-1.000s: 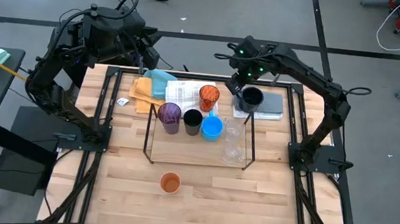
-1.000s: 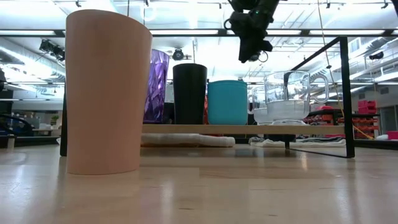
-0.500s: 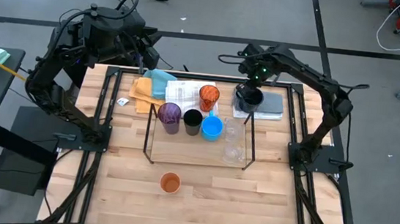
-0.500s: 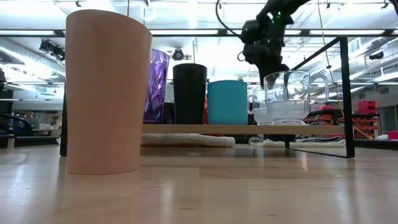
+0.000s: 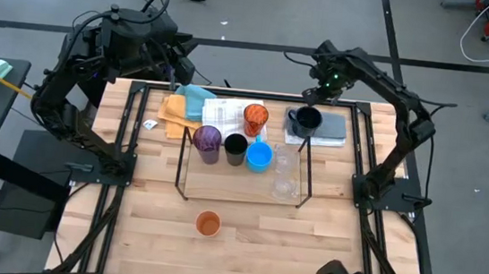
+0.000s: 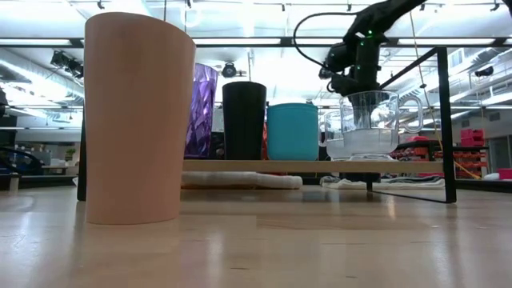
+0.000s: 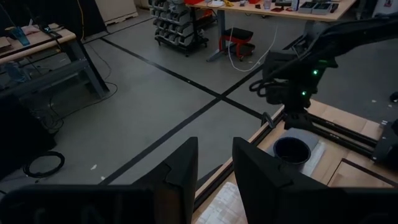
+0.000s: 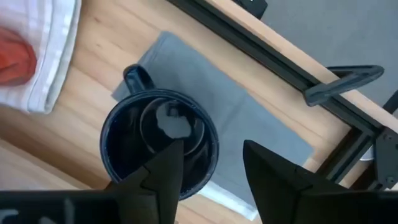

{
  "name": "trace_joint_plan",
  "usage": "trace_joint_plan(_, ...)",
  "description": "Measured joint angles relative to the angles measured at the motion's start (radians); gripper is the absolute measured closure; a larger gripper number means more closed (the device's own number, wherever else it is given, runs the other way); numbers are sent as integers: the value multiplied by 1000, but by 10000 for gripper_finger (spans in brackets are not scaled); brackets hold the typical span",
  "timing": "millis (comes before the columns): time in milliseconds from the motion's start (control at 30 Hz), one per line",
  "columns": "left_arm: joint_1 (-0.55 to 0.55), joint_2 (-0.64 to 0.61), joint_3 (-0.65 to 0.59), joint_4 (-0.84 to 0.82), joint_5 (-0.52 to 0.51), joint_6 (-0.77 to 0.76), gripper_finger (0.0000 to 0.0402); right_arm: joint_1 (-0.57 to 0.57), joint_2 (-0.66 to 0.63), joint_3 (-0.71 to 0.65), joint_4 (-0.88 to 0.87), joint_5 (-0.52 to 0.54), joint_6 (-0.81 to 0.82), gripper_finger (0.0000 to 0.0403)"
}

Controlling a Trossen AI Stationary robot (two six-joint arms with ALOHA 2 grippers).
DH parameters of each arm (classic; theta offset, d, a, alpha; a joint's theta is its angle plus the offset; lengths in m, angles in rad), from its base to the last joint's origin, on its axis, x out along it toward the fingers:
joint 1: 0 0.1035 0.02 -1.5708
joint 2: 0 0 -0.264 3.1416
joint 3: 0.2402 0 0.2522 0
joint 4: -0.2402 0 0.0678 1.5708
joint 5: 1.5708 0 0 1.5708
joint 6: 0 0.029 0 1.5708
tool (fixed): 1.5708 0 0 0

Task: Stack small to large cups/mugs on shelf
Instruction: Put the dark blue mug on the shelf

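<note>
My right gripper point(image 8: 208, 165) hovers directly above the navy mug point(image 8: 159, 142), fingers parted, holding nothing. The mug rests on a grey cloth point(image 8: 249, 137) beside the shelf point(image 5: 308, 175). Next, I judge: descend and pinch its rim. Only my wrist view shows one finger over the mug's mouth. My left gripper point(image 7: 214, 168) waits at the far edge, part open.

Bright overhead strip lights; glare behind orange cup point(image 6: 138, 120); soft shadows.

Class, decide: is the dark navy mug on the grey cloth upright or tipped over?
Upright. The dark navy mug shows its round open mouth facing up on the grey cloth.
</note>
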Motion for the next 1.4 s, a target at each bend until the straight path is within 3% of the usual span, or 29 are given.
trace_joint_plan(800,0,0,0,0,0,0,294,1,-1,-310,129,-12,75,241)
trace_joint_plan(933,0,0,0,0,0,0,294,1,-1,-310,153,-12,72,277)
trace_joint_plan(1100,0,0,0,0,0,0,294,0,-1,-309,185,-25,67,379)
trace_joint_plan(1400,0,0,0,-1,0,1,294,2,0,-270,180,-28,68,384)
